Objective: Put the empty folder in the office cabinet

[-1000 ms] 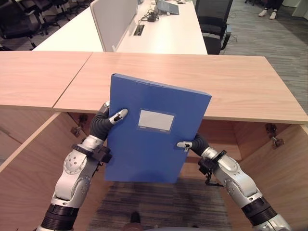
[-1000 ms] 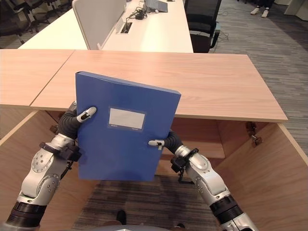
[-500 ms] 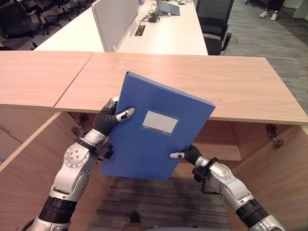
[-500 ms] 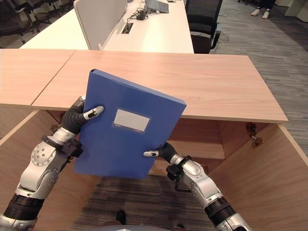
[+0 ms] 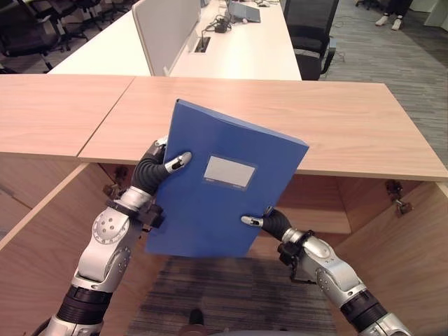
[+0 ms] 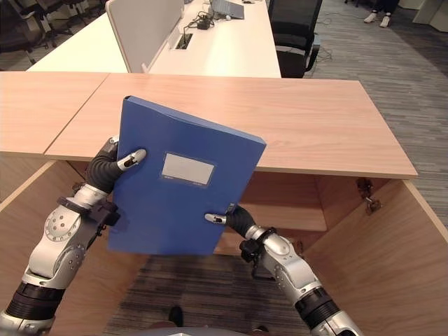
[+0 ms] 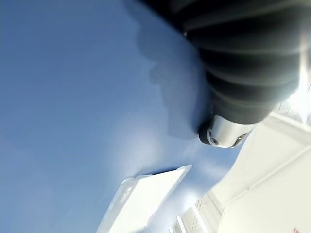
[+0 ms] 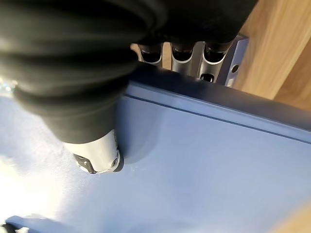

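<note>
I hold a blue folder (image 5: 217, 189) with a white label upright and tilted, in front of the open wooden cabinet (image 5: 329, 203). My left hand (image 5: 159, 166) grips its left edge, thumb over the front cover. My right hand (image 5: 269, 221) pinches the lower right edge, with the thumb (image 8: 97, 155) on the cover and the fingers (image 8: 180, 53) behind it. The folder's blue cover (image 7: 73, 97) lies against my left thumb (image 7: 221, 136) in the left wrist view. The folder's bottom edge hangs level with the cabinet's opening, below the wooden top (image 5: 336, 119).
The cabinet's doors stand open at both sides, the left door (image 5: 42, 224) and the right door (image 5: 413, 245). A shelf (image 5: 318, 222) shows inside. Beyond the top are a white desk (image 5: 231, 49) and a black chair (image 5: 311, 35). Grey carpet (image 5: 231, 294) lies below.
The folder has swung from nearly upright to more tilted. My right hand moved down and left along the right edge, and my left hand rose slightly.
</note>
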Tool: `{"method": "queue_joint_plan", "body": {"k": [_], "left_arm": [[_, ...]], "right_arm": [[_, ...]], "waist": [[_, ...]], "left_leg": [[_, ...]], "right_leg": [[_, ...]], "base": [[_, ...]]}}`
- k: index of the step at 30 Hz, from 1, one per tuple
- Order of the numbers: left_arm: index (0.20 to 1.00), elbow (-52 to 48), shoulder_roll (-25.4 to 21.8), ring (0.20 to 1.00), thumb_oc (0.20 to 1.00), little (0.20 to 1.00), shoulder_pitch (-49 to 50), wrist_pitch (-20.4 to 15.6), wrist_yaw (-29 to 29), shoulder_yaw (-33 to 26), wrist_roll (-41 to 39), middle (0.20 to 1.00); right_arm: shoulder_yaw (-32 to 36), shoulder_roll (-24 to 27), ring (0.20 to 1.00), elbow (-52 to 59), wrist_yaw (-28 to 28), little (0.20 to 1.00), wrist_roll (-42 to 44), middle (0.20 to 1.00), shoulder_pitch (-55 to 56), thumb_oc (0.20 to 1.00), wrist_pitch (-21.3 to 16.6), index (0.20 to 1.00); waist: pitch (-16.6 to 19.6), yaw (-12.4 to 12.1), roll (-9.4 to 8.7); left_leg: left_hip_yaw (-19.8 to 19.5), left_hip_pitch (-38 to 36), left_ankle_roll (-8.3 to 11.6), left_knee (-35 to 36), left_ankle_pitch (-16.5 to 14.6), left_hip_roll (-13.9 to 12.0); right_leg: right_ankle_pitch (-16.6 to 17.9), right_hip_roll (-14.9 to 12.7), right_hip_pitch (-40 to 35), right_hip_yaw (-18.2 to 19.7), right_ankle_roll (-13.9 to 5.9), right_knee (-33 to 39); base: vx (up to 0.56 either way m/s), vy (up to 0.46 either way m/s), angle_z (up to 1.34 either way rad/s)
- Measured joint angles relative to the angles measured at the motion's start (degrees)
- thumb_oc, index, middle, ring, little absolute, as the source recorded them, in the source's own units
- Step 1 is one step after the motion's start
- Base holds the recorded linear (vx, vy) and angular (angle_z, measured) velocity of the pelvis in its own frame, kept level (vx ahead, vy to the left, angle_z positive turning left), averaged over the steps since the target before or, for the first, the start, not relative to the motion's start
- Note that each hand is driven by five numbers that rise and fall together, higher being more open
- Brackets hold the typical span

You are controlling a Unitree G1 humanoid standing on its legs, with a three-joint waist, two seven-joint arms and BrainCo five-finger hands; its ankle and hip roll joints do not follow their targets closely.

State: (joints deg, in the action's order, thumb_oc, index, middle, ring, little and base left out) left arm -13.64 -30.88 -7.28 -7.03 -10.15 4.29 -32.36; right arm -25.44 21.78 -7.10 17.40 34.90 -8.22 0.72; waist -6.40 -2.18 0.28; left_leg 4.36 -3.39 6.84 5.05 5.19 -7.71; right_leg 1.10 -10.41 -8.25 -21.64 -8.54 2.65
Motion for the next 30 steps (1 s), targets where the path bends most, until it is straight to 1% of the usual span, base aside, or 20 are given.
{"method": "queue_joint_plan", "body": {"k": [4,7,8,12,30], "left_arm": [[0.2,0.6,3.3,0.2,0.2,0.2,0.3,-0.4,1.1,-0.8,-1.1,0.2],[0.2,0.9,4.3,0.2,0.2,0.2,0.8,-0.6,1.7,-1.8,-2.0,0.2],[0.2,0.9,4.4,0.2,0.2,0.2,0.8,-0.8,1.8,-2.1,-2.3,0.2],[0.2,0.9,5.8,0.2,0.2,0.2,1.4,-2.3,1.8,-2.7,-3.3,0.2],[0.2,0.9,5.5,0.2,0.2,0.2,1.4,-2.4,0.6,-2.9,-3.3,0.2]], "right_arm": [[1.1,-0.5,0.2,0.6,-0.6,0.2,2.2,0.2,0.0,0.2,-0.6,0.2],[1.4,-0.5,0.2,2.3,-1.6,0.2,2.3,0.2,0.1,0.2,-0.5,0.2],[1.5,-0.5,1.0,2.7,-2.0,1.0,2.3,1.0,0.2,1.0,-0.5,1.0],[1.8,-0.5,1.0,5.1,-2.4,1.0,6.8,1.0,0.2,1.0,-0.5,1.0],[1.6,-0.3,1.0,5.1,-2.0,1.0,6.7,1.0,0.2,1.0,0.0,1.0]], "waist": [[0.0,0.0,-0.03],[0.0,0.0,-0.02],[0.0,-0.1,-0.01],[0.1,-0.1,0.03],[0.1,0.0,0.04]], "left_leg": [[0.0,0.0,0.0,0.0,0.0,0.0],[0.0,0.0,0.0,0.0,0.0,0.0],[0.0,0.0,0.0,0.0,0.0,0.0],[0.0,-0.1,-0.01,0.0,0.0,0.0],[0.0,-0.1,-0.01,0.0,0.0,0.0]], "right_leg": [[0.0,0.0,0.0,0.0,0.0,0.0],[0.0,0.0,0.0,0.0,0.0,0.0],[0.0,0.0,0.0,0.0,0.0,0.0],[0.0,0.0,0.0,0.1,0.01,0.0],[0.0,0.0,0.0,0.1,0.02,0.0]], "base": [[0.0,0.0,0.0],[0.0,0.0,0.0],[0.0,0.0,0.0],[0.0,0.0,0.0],[0.0,0.0,0.0]]}}
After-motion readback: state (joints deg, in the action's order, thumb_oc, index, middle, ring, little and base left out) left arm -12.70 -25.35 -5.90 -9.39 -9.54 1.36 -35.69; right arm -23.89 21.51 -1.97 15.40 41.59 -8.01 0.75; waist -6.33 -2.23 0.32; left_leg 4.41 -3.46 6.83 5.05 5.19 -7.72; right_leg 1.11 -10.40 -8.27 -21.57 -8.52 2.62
